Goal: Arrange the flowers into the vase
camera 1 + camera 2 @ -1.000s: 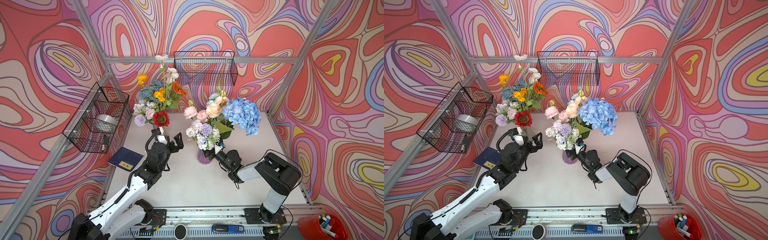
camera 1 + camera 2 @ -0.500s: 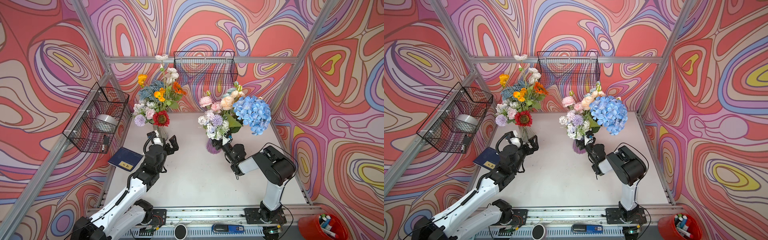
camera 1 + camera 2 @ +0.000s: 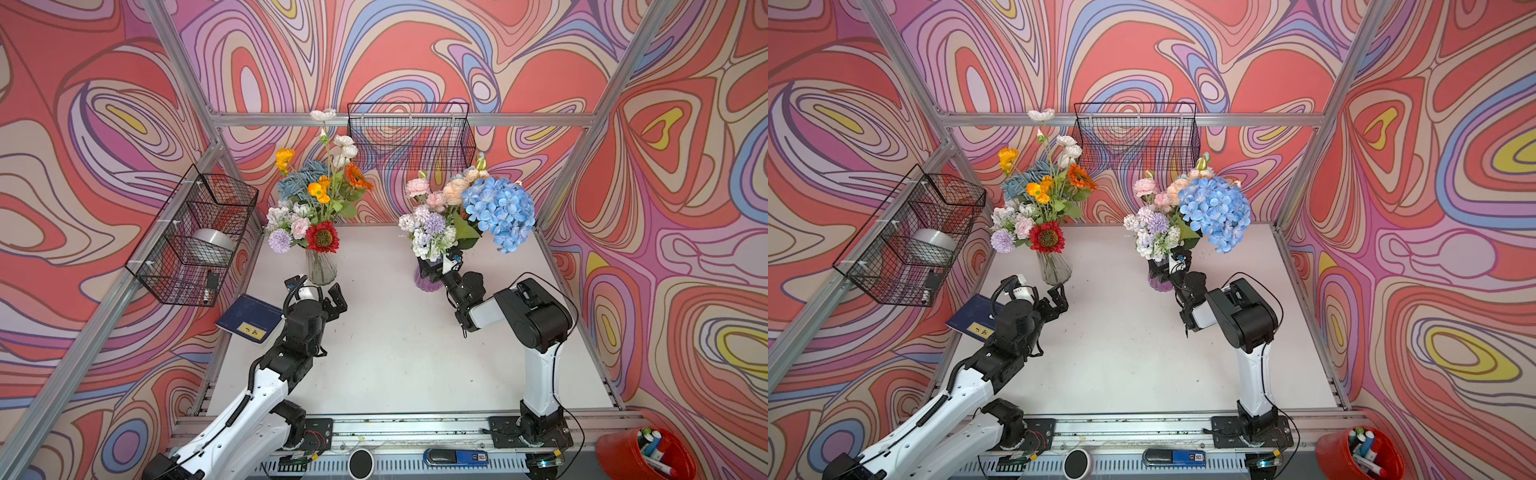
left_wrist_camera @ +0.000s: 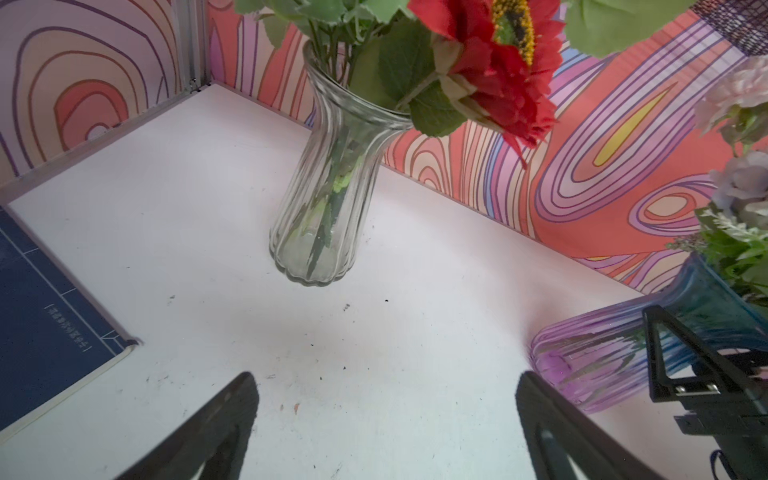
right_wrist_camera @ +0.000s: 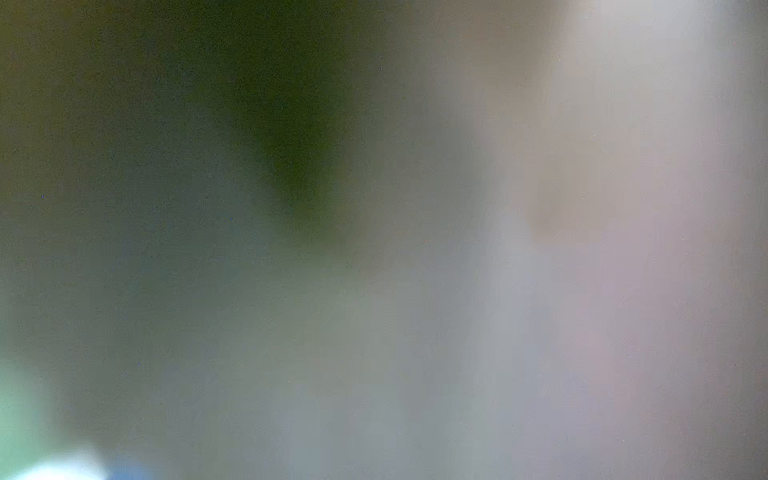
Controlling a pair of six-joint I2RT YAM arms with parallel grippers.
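On the white table (image 3: 395, 353): two vases of artificial flowers (image 3: 320, 199) stand well apart near the back wall, with one arm reaching toward each.
Left gripper (image 3: 336, 300): jaws spread wide and holding nothing. It hovers just in front of the clear vase (image 3: 320, 269) without touching it, and the left wrist view shows bare tabletop between its fingers (image 4: 224, 415).
Right gripper (image 3: 438, 266): set at the neck of the purple vase (image 3: 428, 283), under the blooms. Whether the jaws press the glass or stand clear of it cannot be told.
Clear vase: upright ribbed glass with green stems showing inside. It holds white poppies (image 3: 345, 141), orange daisies (image 3: 359, 176), dusty-blue roses (image 3: 299, 178) and a red daisy (image 3: 322, 237) drooping over the rim.
Purple vase: holds a blue hydrangea (image 3: 498, 212), pink peonies (image 3: 417, 187) and lilac pompoms (image 3: 434, 222).
Side wire basket (image 3: 166, 266): hangs on the left wall and holds a silver round object (image 3: 212, 245).
Back wire basket (image 3: 411, 137): hangs on the back wall, behind the bouquets.
Red bucket (image 3: 615, 453): sits outside the table at the front right, with markers (image 3: 654, 446) inside.
Blue book (image 3: 249, 320): lies flat at the table's left edge, beside the left arm.
Right wrist view: only a green and grey blur.
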